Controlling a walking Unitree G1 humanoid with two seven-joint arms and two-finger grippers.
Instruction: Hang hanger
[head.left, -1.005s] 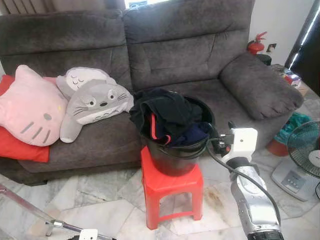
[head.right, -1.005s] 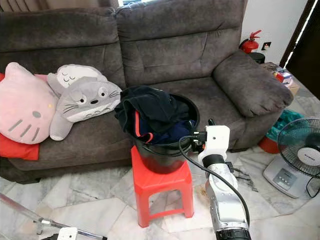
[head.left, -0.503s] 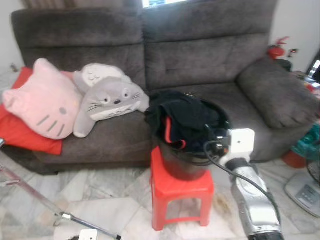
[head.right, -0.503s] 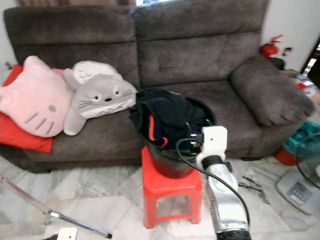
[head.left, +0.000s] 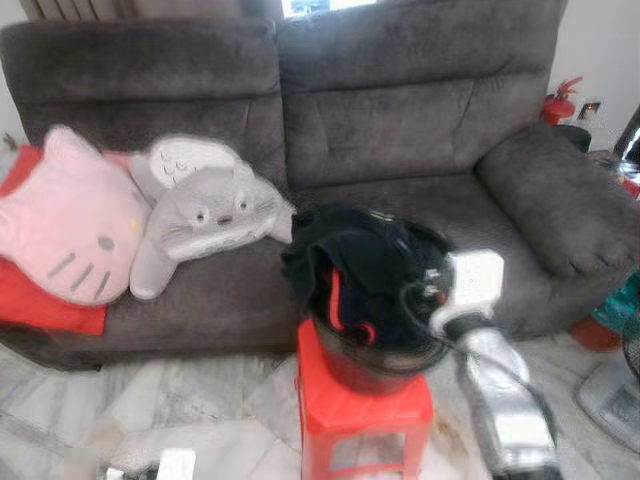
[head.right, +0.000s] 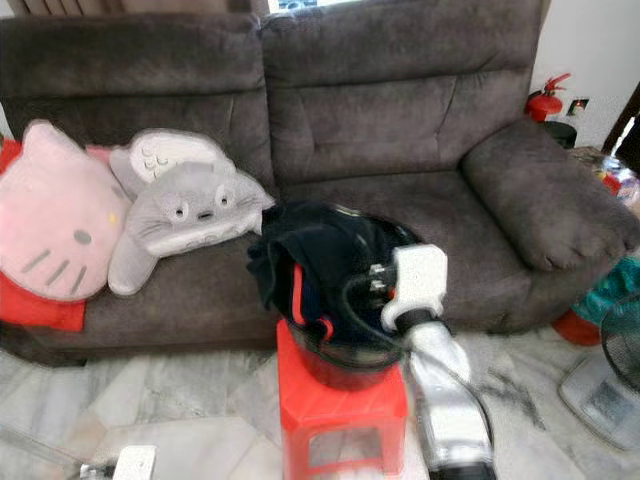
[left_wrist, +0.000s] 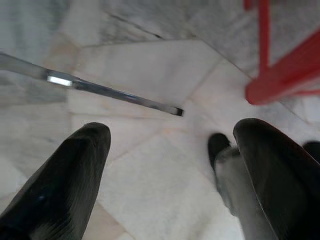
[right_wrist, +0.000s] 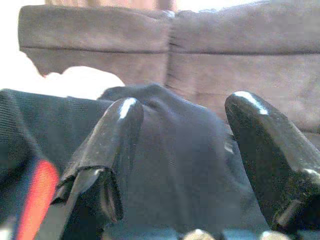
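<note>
Bucket: we see a black bucket (head.left: 378, 360) on a red stool (head.left: 365, 420) in front of a grey sofa (head.left: 400, 110).
Clothes: dark clothes (head.left: 360, 255) with a red strip are heaped in the bucket and spill over its rim.
Hanger: we cannot make out a hanger among the clothes.
Right gripper: the right gripper (right_wrist: 182, 145) is at the bucket, over the dark clothes; its fingers (right_wrist: 107, 150) are spread wide and grasp nothing.
Left gripper: the left gripper (left_wrist: 170, 170) hangs low over the marble floor (left_wrist: 145, 80), fingers apart, empty; the leg of a metal rack rests on the floor beyond it.
Sofa: a pink cat cushion (head.left: 65, 235) and a grey plush (head.left: 205, 210) lie on the seat.
</note>
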